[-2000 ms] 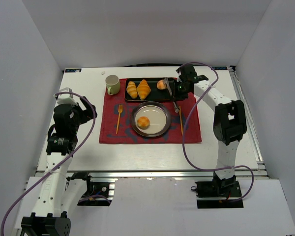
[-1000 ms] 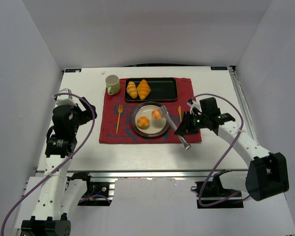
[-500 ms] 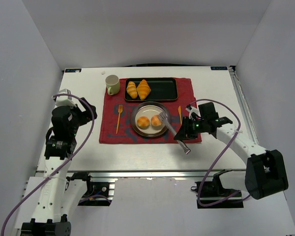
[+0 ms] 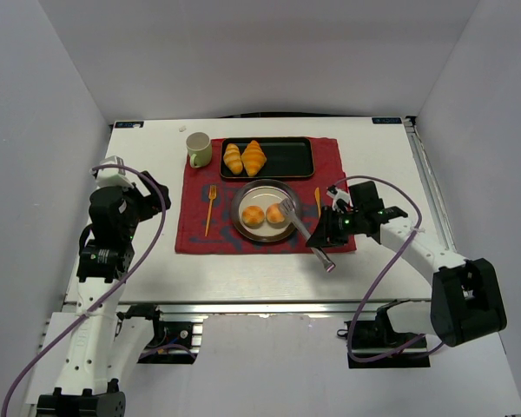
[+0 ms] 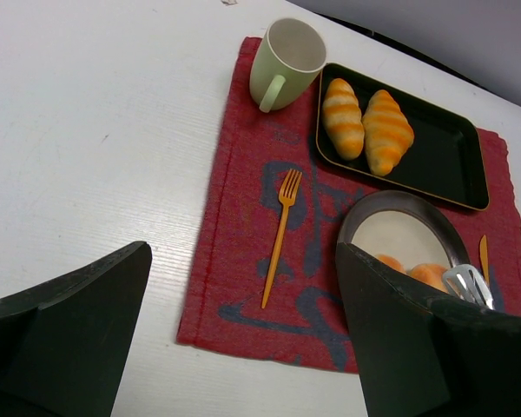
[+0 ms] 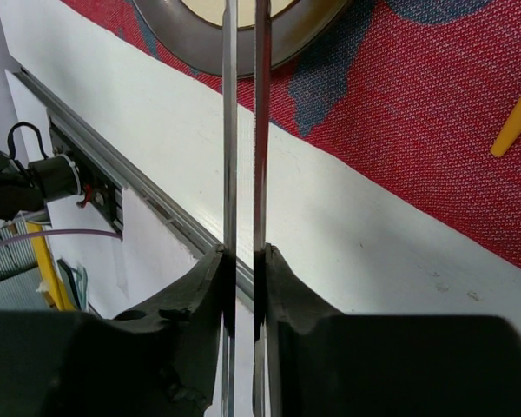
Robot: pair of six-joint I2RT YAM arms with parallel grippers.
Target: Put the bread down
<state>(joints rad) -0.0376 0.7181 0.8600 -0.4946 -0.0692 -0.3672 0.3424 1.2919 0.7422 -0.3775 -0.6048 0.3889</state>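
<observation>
Two small round golden buns (image 4: 253, 216) (image 4: 275, 214) lie side by side on the round metal plate (image 4: 243, 233). My right gripper (image 4: 327, 233) is shut on a pair of metal tongs (image 4: 306, 233) whose tips rest at the right bun; I cannot tell whether they still pinch it. In the right wrist view the fingers (image 6: 243, 254) clamp the two tong arms (image 6: 228, 130) above the white table. My left gripper (image 4: 150, 198) is open and empty over the table's left side. In the left wrist view (image 5: 243, 252) the buns (image 5: 430, 274) and the tong tips (image 5: 465, 282) show.
A red mat (image 4: 195, 230) lies under the plate. A black tray (image 4: 291, 161) holds two croissants (image 4: 244, 159) behind it. A pale green cup (image 4: 198, 148) stands at the back left. An orange fork (image 4: 210, 211) and an orange knife (image 4: 318, 202) flank the plate.
My right arm carried the second bun from the black tray to the plate in the tongs and lowered it beside the first. In the last half second it hardly moved. Left arm still.
</observation>
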